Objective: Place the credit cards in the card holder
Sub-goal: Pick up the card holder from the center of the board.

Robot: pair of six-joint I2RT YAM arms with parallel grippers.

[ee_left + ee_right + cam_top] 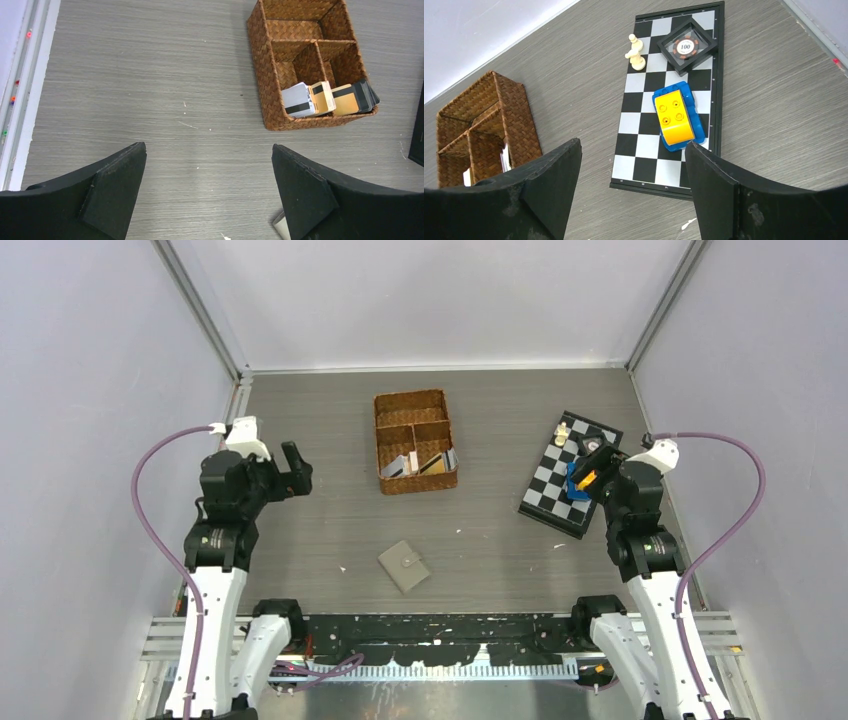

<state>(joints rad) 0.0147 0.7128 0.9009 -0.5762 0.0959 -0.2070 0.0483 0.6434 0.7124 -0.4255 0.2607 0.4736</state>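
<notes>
The credit cards (421, 464) stand on edge in the front compartment of a brown wicker basket (398, 400) at the table's middle back. In the left wrist view the credit cards (325, 98) show as white, orange, gold and dark ones leaning together. The card holder (404, 566), a flat grey-olive wallet, lies shut on the table nearer the arms. My left gripper (298, 472) (208, 146) hovers left of the basket, open and empty. My right gripper (598, 475) (633, 144) hangs over a chessboard at the right, open and empty too.
The chessboard (548, 480) (644, 150) carries a blue and yellow toy block (674, 117), a cased poker chip (686, 46) and white chess pieces (636, 52). The basket (489, 125) shows at the left of the right wrist view. White walls close in the table.
</notes>
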